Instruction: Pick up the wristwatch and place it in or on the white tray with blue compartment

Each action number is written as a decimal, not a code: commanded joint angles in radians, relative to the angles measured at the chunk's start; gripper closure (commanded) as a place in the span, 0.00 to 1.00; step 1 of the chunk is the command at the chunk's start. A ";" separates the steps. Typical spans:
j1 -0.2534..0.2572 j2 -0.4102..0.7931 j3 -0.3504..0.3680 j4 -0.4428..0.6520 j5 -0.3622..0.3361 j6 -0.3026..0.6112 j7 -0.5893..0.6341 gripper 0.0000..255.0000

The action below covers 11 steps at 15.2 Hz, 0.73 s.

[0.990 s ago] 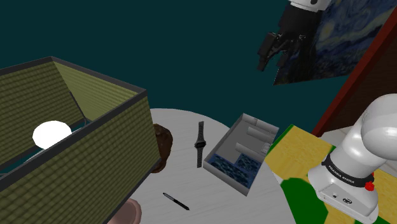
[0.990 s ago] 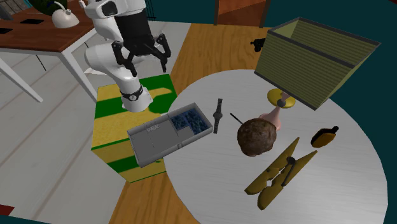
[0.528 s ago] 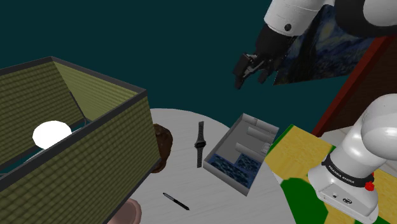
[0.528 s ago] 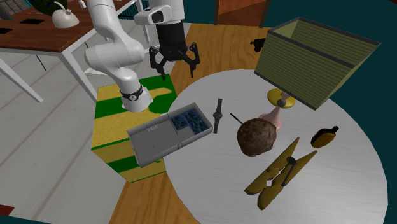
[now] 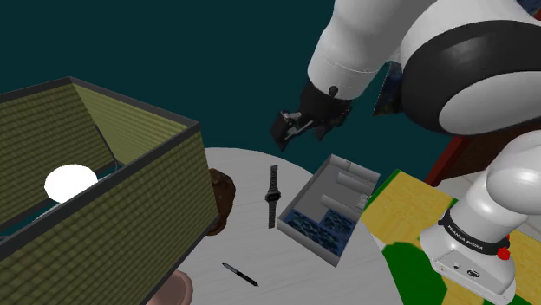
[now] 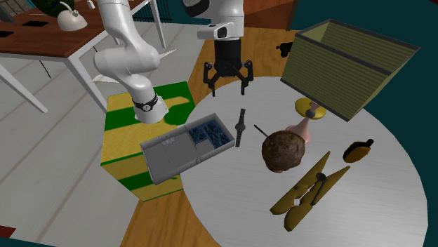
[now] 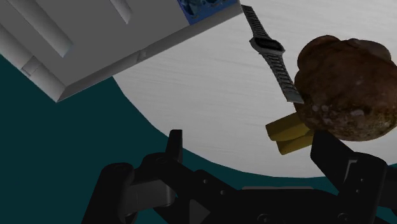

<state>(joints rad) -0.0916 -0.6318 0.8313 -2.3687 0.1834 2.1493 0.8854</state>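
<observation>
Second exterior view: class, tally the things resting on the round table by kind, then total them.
Wristwatch: 1
Pen: 1
Tray: 1
Lamp: 1
Brown lump: 1
Yellow peg-shaped thing: 1
Small brown-and-black thing: 1
Total: 7

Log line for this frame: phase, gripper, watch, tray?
phase: pre-grasp | all-black two-finger gripper: open, empty, raised | dark wristwatch: untouched on white table | grey tray with blue compartment: no watch inside
</observation>
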 commanded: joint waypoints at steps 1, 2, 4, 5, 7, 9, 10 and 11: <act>-0.055 0.045 0.102 0.035 -0.036 0.036 0.084 0.00; -0.093 0.069 0.158 0.057 -0.060 0.051 0.125 0.00; -0.155 0.102 0.242 0.090 -0.096 0.068 0.182 0.00; -0.165 0.108 0.252 0.084 -0.099 0.082 0.185 0.00; -0.184 0.122 0.271 0.071 -0.107 0.110 0.191 0.00; -0.205 0.137 0.292 0.060 -0.117 0.138 0.199 0.00; -0.217 0.145 0.303 0.054 -0.122 0.151 0.203 0.00; -0.236 0.157 0.322 0.046 -0.131 0.173 0.210 0.00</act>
<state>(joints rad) -0.3175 -0.4809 1.1429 -2.3178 0.0570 2.3095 1.0908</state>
